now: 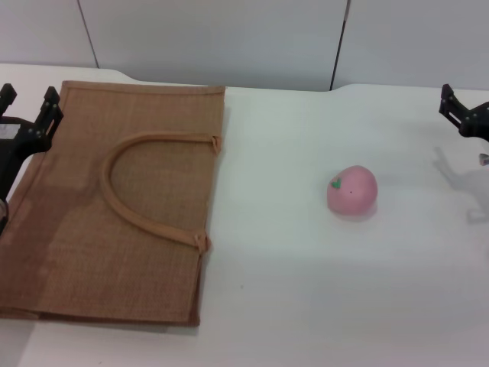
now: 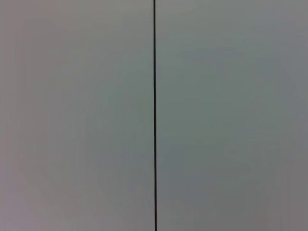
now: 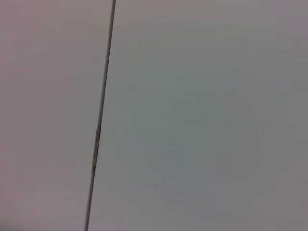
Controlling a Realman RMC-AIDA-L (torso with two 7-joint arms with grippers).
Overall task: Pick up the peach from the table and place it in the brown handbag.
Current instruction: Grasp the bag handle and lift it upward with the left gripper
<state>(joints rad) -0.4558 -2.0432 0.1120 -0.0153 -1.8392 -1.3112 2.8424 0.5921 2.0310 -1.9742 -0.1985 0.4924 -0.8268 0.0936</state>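
The peach (image 1: pixel 352 190) is a small pink fruit with a green leaf mark. It lies on the white table (image 1: pixel 306 290), right of the middle. The brown handbag (image 1: pixel 114 206) lies flat on the table at the left, its loop handle (image 1: pixel 122 202) resting on top. My left gripper (image 1: pixel 30 99) is open and empty, raised over the bag's far left corner. My right gripper (image 1: pixel 467 105) is at the far right edge, raised and well away from the peach, partly cut off by the frame. Neither wrist view shows the peach, the bag or any fingers.
A grey panelled wall (image 1: pixel 229 38) stands behind the table. The left wrist view shows only this wall with a dark seam (image 2: pixel 154 115). The right wrist view shows the same, with its own seam (image 3: pixel 98 130).
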